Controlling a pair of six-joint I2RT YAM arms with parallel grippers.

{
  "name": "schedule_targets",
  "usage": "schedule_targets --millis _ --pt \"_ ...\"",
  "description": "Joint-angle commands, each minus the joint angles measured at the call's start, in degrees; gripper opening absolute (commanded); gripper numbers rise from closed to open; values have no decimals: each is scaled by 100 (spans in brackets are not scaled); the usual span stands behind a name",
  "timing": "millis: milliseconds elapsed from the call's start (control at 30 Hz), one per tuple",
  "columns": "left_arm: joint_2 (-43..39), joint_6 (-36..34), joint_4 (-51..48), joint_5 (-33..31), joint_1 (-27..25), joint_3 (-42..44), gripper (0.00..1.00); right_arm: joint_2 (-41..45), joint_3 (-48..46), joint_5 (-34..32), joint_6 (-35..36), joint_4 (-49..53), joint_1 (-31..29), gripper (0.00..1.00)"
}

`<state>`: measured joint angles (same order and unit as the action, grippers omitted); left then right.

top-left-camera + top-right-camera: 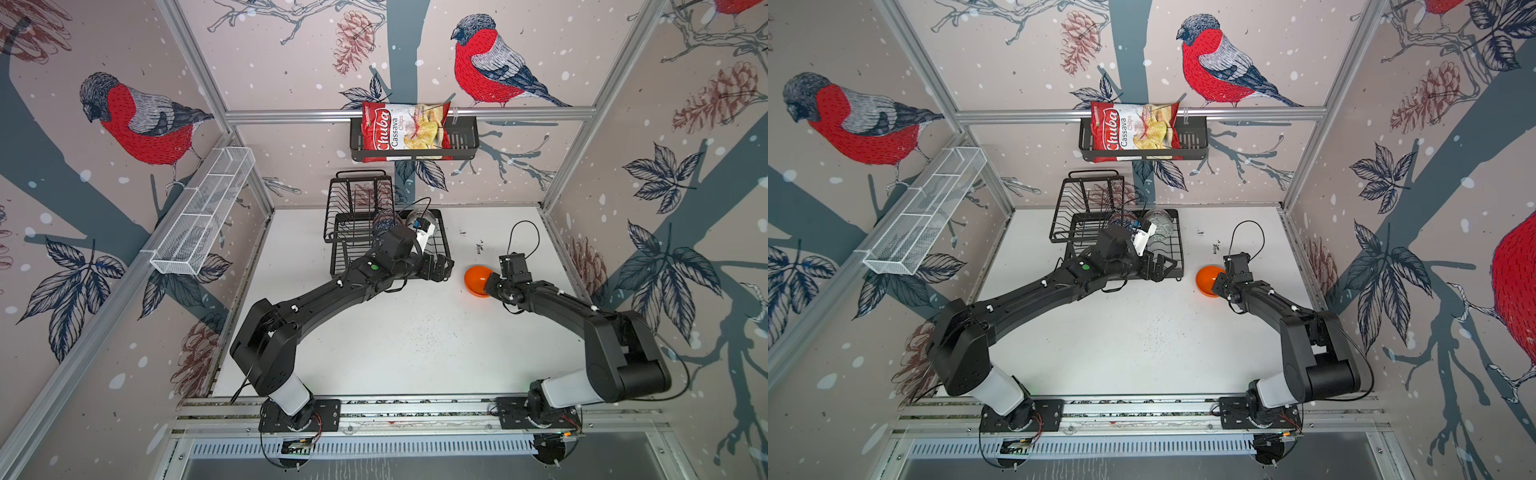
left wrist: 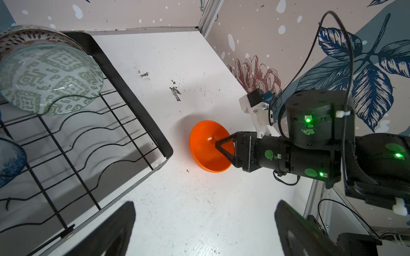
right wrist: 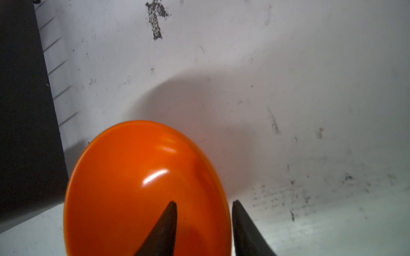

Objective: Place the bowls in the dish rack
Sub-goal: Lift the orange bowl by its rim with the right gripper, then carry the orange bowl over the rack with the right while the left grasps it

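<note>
Right wrist view: we saw the right gripper (image 3: 205, 202) jaws straddling the orange bowl (image 3: 137, 188) rim, pinch unclear, on the table (image 3: 288, 88) at 4 o'clock of the dish rack (image 2: 133, 99). On the left gripper (image 2: 205, 203), jaws were spread, empty. Other bowls (image 2: 51, 77) sat racked; only the orange one was left.

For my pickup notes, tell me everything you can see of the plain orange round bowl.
The plain orange round bowl is glossy, plastic-looking, unpatterned and empty. It sits opening up on the white table, beside the black wire dish rack's corner, apart from it. The right gripper straddles its rim, one finger inside, one outside.
</note>
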<state>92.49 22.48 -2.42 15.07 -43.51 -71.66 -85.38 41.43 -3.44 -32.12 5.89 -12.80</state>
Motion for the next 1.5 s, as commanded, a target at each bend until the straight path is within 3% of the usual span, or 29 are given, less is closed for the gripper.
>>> schedule_targets --millis 0,333,667,833,1000,1100,1167,1267,1333,1467 --pt "-46 9 215 65 -9 6 98 -178 174 -182 -109 -183 14 29" --pt "38 -1 259 70 -10 42 98 -51 224 -318 -312 -453 -146 2" --pt "-81 -184 282 -81 -2 -73 98 867 692 -1498 -219 -213 -569 0" --pt "108 -147 -34 -305 328 -1055 98 1106 1192 -1782 94 -970 -747 0" --pt "397 -649 -599 -1259 405 -2436 98 749 1696 -1892 590 -2295 -964 0" --pt "485 -777 -664 -1570 483 -2775 98 369 2113 -1970 904 -3041 -1097 0" --pt "255 -919 -256 -1975 491 -2411 98 85 2318 -2080 1174 -3764 -1200 0" --pt "-394 -1083 990 -2460 552 -1178 98 -302 2711 -2170 1482 -4426 -1390 0" --pt "-750 -1212 1808 -2485 589 -433 98 -482 2828 -2213 1691 -4841 -1569 0" --pt "-1083 -1471 2194 -2616 598 114 98 -705 2539 -2340 2331 -6126 -2174 0"
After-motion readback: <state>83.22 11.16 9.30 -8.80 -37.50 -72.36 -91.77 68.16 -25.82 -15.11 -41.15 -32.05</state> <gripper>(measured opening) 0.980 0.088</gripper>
